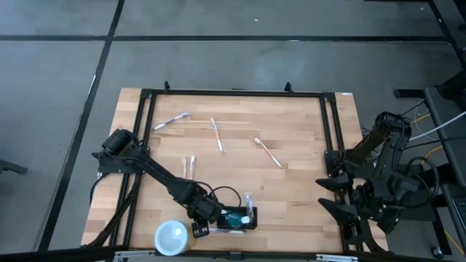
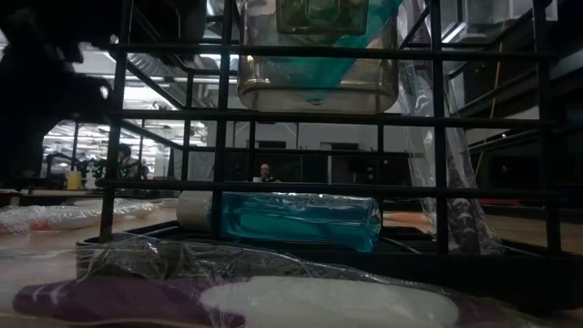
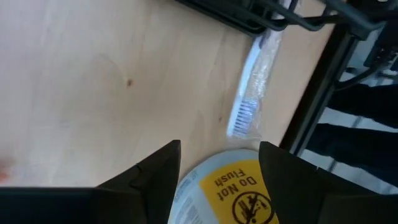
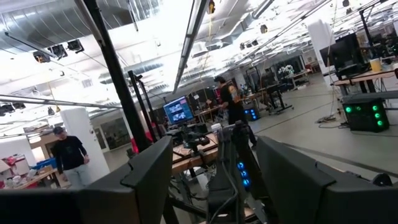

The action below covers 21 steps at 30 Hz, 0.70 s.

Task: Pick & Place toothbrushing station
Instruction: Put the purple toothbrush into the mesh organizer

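Wooden planks make up the tabletop (image 1: 291, 189), ringed by a black metal frame (image 1: 233, 93), with grey floor beyond. Starting at the left, my left gripper (image 1: 201, 225) hangs low near the front edge, just beside the round white-topped cup (image 1: 172, 237). In my left wrist view its fingers (image 3: 149, 180) stand apart with nothing between them, the cup's yellow label (image 3: 239, 196) showing in the gap and a wrapped toothbrush (image 3: 252, 87) lying on the wood farther off. Just right of that gripper sits the toothbrushing station (image 1: 239, 218), a small black rack by the front edge with a teal bottle (image 2: 296, 219) lying in it. Farther back, more wrapped toothbrushes (image 1: 218, 135) lie scattered, well apart from the rack. At the far right, my right gripper (image 4: 214, 180) waits high over the table's edge, fingers spread and empty, looking out into the room.

I judge the risk to be crowding: the cup is so near my left fingers that a careless swing could tip it, or nudge the rack and spill its contents.

From above, my own arm covers the rack's left end, and I cannot tell how many items it holds.
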Tool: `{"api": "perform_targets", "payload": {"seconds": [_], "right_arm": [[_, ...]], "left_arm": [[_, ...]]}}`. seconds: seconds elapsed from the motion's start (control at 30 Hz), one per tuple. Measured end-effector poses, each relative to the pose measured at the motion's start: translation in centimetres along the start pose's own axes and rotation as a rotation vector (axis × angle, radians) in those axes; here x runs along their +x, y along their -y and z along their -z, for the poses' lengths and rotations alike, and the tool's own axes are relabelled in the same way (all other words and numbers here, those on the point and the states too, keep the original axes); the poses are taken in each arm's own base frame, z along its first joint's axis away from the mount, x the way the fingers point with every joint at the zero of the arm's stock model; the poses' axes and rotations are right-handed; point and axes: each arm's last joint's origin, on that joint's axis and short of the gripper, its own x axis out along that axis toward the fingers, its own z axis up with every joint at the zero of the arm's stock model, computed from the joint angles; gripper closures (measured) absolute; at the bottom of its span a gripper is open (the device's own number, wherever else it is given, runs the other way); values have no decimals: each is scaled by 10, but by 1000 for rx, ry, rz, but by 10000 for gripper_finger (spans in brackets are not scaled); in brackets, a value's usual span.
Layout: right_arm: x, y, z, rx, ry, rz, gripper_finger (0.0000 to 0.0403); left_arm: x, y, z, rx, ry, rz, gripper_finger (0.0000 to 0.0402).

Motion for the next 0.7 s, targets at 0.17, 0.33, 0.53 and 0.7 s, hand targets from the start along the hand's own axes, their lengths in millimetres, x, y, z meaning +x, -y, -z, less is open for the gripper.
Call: {"api": "perform_targets", "payload": {"seconds": [0.17, 0.33, 0.53, 0.7], "right_arm": [[0, 0, 0, 1, 0, 0, 168], [0, 0, -1, 9, 2, 2, 168], [0, 1, -1, 12, 4, 2, 168], [0, 0, -1, 12, 4, 2, 168]], "left_arm": [[3, 5, 0, -10, 37, 35, 182], [4, 9, 5, -13, 46, 33, 182], [7, 16, 16, -27, 38, 29, 182], [9, 20, 22, -26, 46, 19, 182]]}}
